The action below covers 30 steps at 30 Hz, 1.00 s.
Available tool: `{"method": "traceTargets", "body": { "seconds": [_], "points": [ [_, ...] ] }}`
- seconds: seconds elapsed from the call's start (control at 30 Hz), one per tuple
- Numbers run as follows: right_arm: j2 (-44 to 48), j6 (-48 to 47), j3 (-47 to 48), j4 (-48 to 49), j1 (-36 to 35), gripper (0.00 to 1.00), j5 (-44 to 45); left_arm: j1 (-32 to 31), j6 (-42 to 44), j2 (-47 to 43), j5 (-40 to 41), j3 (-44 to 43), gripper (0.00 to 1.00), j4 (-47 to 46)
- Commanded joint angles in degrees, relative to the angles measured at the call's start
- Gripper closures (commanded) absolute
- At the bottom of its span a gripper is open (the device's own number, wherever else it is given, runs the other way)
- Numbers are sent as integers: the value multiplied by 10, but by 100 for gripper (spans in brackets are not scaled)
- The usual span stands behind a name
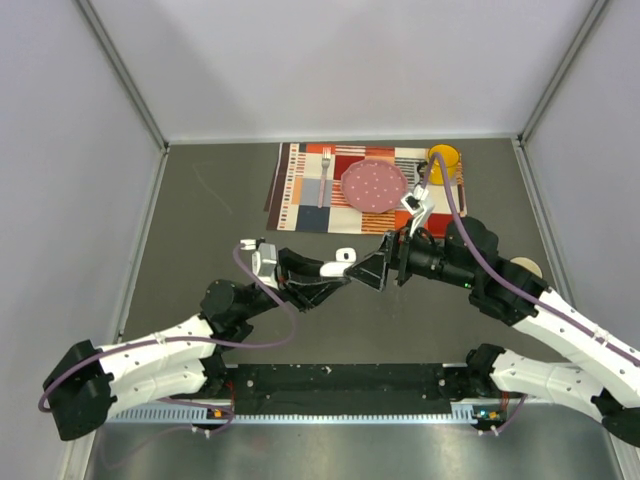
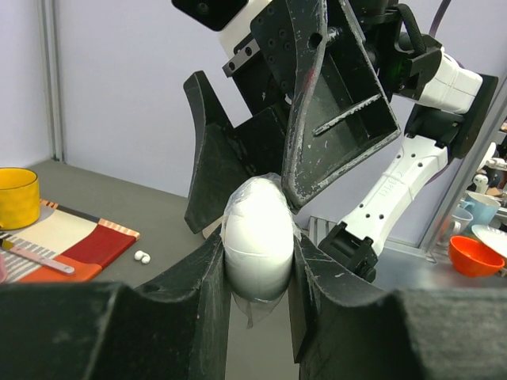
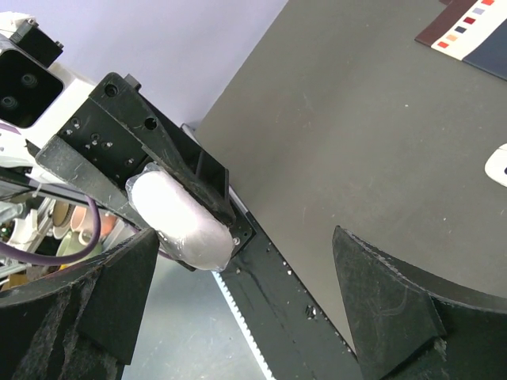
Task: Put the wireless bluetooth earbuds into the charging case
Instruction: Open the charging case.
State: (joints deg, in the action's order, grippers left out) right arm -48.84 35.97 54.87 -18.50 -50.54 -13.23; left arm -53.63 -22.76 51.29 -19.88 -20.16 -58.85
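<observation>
**Item: two-claw handover, mid-table.**

- Left claw point(image 2: 257, 252): closed tight on the charging case point(image 2: 253, 218), a smooth white pebble held upright between its pads. A clear film seems to cling round it. From where I stand I can find no lid seam.
- Right claw point(image 3: 245, 245): jaws spread wide, holding nothing. It faces the left claw head-on, with one finger on each side of the case's upper end. I cannot tell whether they touch it.
- Earbuds point(image 2: 142, 256): two tiny white buds on the table point(image 3: 356, 119), well apart from both claws. They lie beyond the left claw, just off the corner of the placemat point(image 2: 75, 237), with the yellow mug point(image 2: 17, 196) further back.

**Hazards, as I judge them:**

- The case is rounded and slick. If the right claw closes off-centre, the case could squirt out of the left pinch or twist in it.
- The film may foul the lid.
- If the case drops, it could land near the buds and scatter them.
</observation>
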Motion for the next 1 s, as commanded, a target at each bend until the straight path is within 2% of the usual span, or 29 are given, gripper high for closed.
{"method": "traceTargets", "body": {
  "seconds": [0.0,0.6,0.97],
  "points": [
    [6,-7,6,12,-6,11,30,-1,4,-15,-20,-28,100,-31],
    [23,44,-7,42,-6,9,86,-2,-11,-25,-93,-44,100,-15],
    [37,65,-17,63,-6,8,107,-2,-15,-40,-89,-35,100,-2]
  ]
}}
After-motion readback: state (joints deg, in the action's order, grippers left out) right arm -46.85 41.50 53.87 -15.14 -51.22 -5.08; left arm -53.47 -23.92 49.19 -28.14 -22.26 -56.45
